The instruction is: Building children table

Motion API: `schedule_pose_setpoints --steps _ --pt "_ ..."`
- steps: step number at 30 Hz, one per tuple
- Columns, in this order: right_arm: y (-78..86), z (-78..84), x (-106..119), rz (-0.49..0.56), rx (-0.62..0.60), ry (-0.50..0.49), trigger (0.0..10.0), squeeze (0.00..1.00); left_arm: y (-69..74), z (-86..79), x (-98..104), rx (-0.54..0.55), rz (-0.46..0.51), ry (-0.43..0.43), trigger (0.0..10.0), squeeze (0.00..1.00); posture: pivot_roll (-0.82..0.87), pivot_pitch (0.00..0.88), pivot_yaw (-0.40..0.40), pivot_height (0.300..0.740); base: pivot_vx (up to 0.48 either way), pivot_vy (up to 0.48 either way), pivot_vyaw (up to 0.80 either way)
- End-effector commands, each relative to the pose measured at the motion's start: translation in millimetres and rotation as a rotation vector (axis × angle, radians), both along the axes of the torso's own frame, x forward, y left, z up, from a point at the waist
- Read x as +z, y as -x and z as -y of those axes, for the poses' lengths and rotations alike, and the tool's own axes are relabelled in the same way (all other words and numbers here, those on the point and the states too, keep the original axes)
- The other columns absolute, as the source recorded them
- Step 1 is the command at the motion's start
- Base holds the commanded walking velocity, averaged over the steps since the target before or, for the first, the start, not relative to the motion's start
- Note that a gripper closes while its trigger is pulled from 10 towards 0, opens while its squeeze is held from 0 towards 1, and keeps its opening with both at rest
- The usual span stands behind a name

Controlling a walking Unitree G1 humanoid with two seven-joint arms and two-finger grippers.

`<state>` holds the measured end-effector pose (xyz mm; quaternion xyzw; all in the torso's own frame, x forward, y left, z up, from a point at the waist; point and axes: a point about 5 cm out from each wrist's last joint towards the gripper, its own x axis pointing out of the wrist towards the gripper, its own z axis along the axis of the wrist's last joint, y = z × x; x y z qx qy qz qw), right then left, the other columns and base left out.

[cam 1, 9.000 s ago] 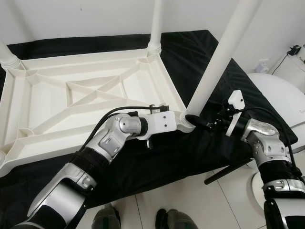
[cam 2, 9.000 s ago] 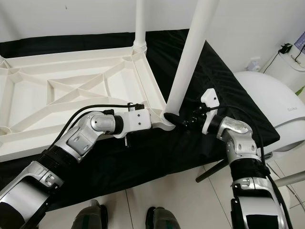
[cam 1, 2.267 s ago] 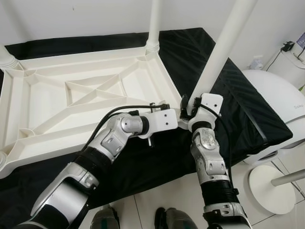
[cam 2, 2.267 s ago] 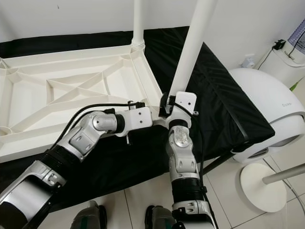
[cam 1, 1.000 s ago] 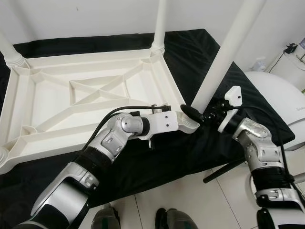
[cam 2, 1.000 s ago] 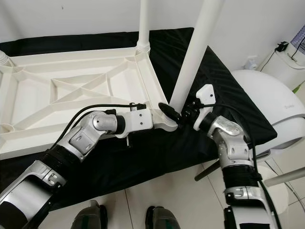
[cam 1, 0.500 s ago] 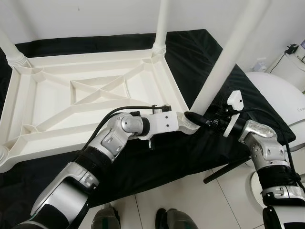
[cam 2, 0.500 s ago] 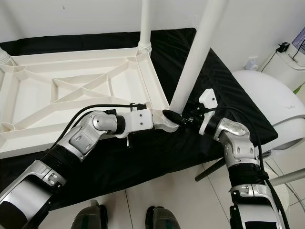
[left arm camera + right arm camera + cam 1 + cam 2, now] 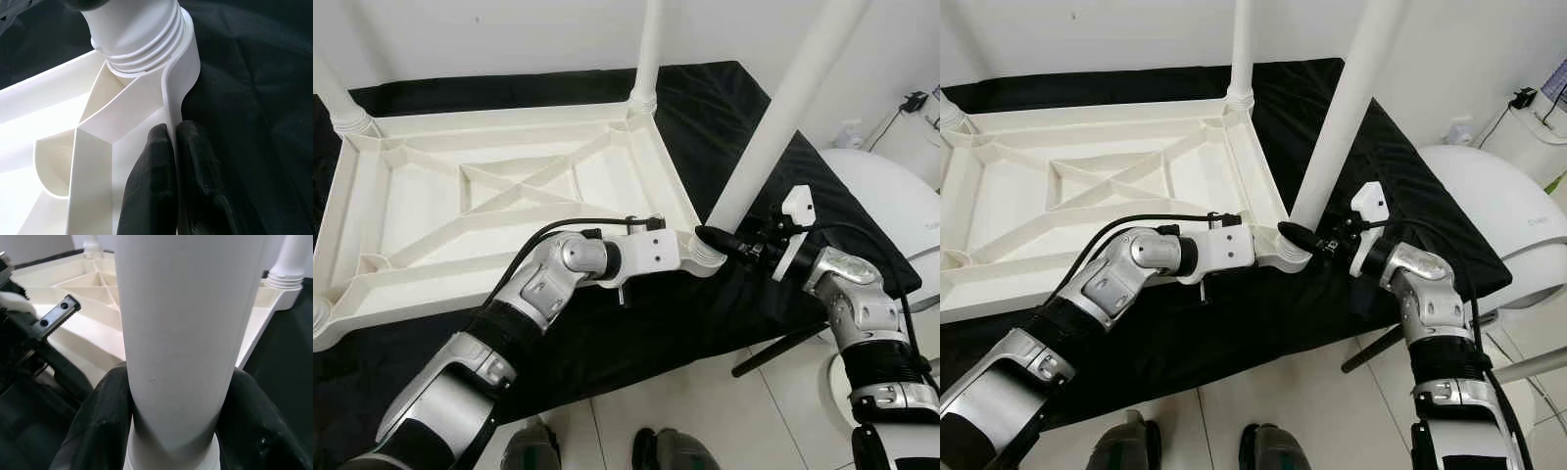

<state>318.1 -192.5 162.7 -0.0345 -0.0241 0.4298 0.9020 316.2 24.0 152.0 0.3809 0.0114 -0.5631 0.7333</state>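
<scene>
A black cloth (image 9: 724, 108) covers the low surface. To the right stands a rounded white appliance (image 9: 891, 201), a plug in the wall socket (image 9: 913, 102) behind it, over pale floor tiles (image 9: 705, 411).

Silver arms, black ribbed forearm bands, white wrist blocks with screws, black cables, black fingers (image 9: 151, 191), grey-green feet (image 9: 530, 448).

A black cloth (image 9: 636, 333) covers a low table below a white wall (image 9: 509, 34); a white round appliance (image 9: 891, 196) stands just beside the cloth.
</scene>
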Motion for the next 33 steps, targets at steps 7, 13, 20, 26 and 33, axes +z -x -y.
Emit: schedule_pose_setpoints --steps 7,13,20,26,33 --pt "-8.1 -17.9 -1 0.015 -0.259 -0.13 0.0 0.0 2.4 7.7 7 -0.045 0.047 0.0 10.0 0.0 -0.05 0.067 -0.042 0.74 0.0 0.0 0.0" --pt "-8.7 -34.5 -2 0.018 -0.402 -0.184 0.0 0.0 3.5 8.2 6 -0.05 0.048 -0.002 10.0 0.0 -0.05 0.062 -0.044 0.74 0.0 0.0 0.0" --pt "-7.9 -48.2 -7 -0.023 -0.622 -0.24 0.0 0.0 4.1 8.1 6 -0.052 0.048 -0.004 10.0 0.0 -0.04 0.056 -0.047 0.74 0.0 0.0 0.0" --pt "-3.2 -59.2 -7 0.002 -0.735 -0.244 0.0 0.0 4.9 8.3 5 -0.053 0.049 -0.004 10.0 0.0 -0.04 0.052 -0.051 0.74 0.0 0.0 0.0" --pt "2.2 -64.5 -8 0.017 -0.919 -0.214 0.0 0.0 5.1 8.6 5 -0.052 0.051 -0.004 10.0 0.0 -0.04 0.048 -0.055 0.74 0.0 0.0 0.0"
